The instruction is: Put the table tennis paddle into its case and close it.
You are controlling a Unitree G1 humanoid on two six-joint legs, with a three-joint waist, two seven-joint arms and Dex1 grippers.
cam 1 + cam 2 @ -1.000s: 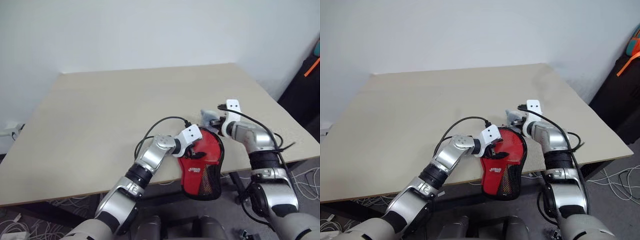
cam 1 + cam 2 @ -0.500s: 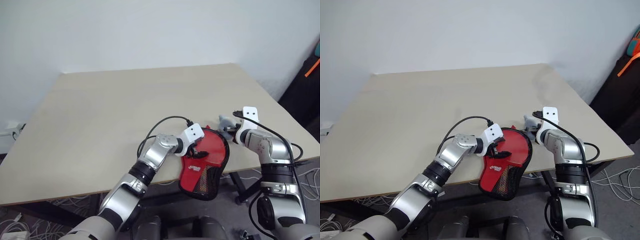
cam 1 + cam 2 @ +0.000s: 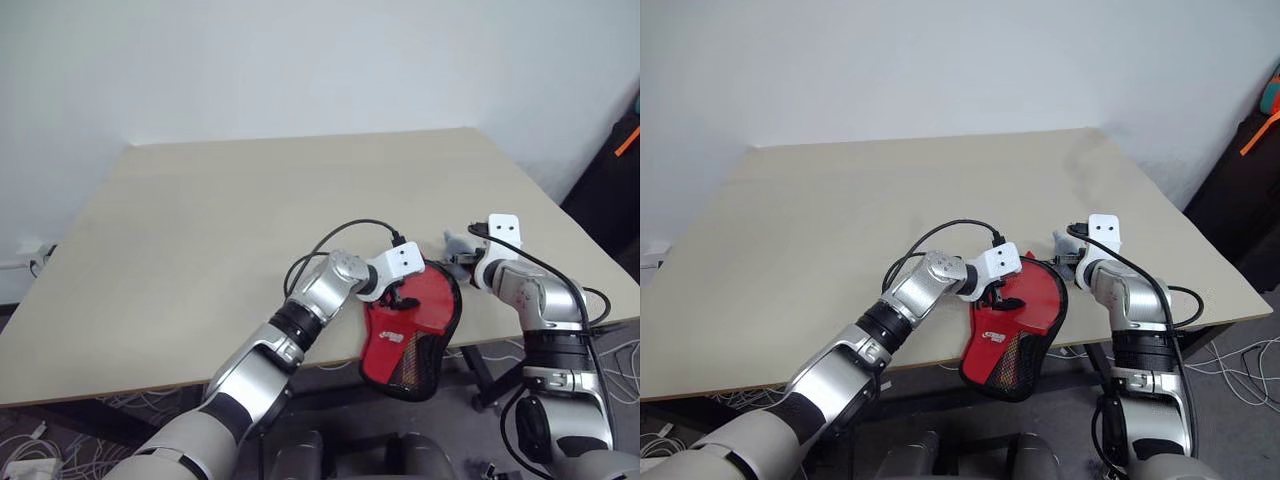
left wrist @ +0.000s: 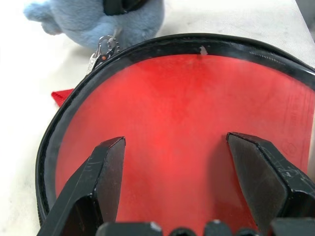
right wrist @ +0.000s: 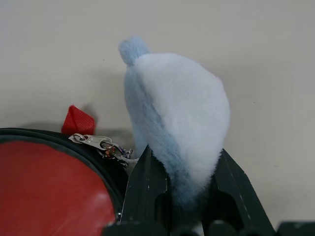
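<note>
Two claws share the work: your right claw [image 5: 179, 196] pinches the blue plush zipper charm [image 5: 177, 123] (to drag the zip), while your left claw [image 4: 172, 182], spread wide and empty, steadies the black-edged red soft case [image 3: 410, 320] directly beneath it at the tabletop [image 3: 200, 230] edge.

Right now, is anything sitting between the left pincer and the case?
Nothing visible. The left pincer stands open directly over the red face of the case, with no object between them. The blue plush charm on the zip is off at the rim, shut in the right pincer.
</note>
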